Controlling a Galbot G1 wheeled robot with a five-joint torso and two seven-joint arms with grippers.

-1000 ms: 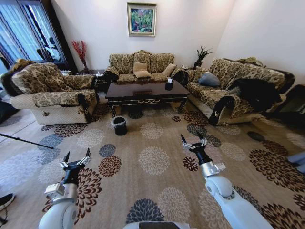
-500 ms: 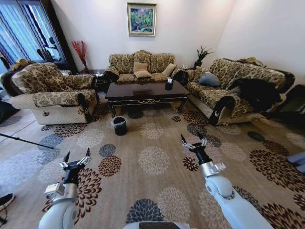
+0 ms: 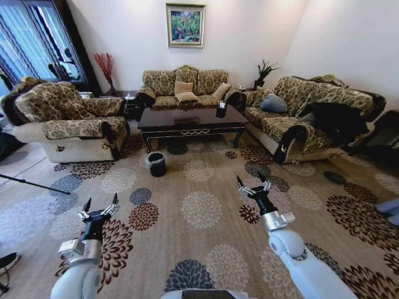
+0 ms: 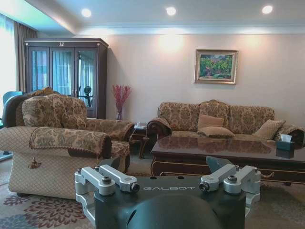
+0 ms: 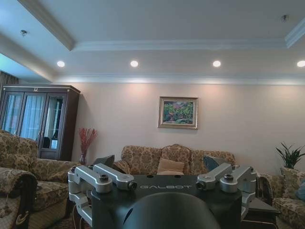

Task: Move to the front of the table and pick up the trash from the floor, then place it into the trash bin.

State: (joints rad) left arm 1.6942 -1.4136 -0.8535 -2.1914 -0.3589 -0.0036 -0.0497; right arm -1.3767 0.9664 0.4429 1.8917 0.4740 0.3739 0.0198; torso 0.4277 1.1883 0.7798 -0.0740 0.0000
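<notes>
Well back from the table point(image 3: 191, 121), out on the flowered carpet point(image 3: 201, 208), with both arms held forward and low. Left gripper point(image 3: 100, 206) raised over the carpet, on the near left of the table and well apart from it, fingers spread wide and holding nothing. Right gripper point(image 3: 252, 184) likewise on the near right of the table, somewhat closer to it, fingers spread wide and empty. Trash bin point(image 3: 156, 164) standing upright on the carpet just in front of the table's left front corner, grey liner folded over its rim. Trash itself too small to make out on the patterned carpet around the table. On the tabletop near its right end, a small black tissue box point(image 3: 221, 111). Behind the table a three-seat sofa point(image 3: 184, 87); left of the table an armchair point(image 3: 65, 121); right of it a second sofa point(image 3: 308, 115). From the left wrist, the table point(image 4: 228, 155) ahead to the right past the spread fingers point(image 4: 107, 177), tissue box point(image 4: 285, 143) at its far end.
</notes>
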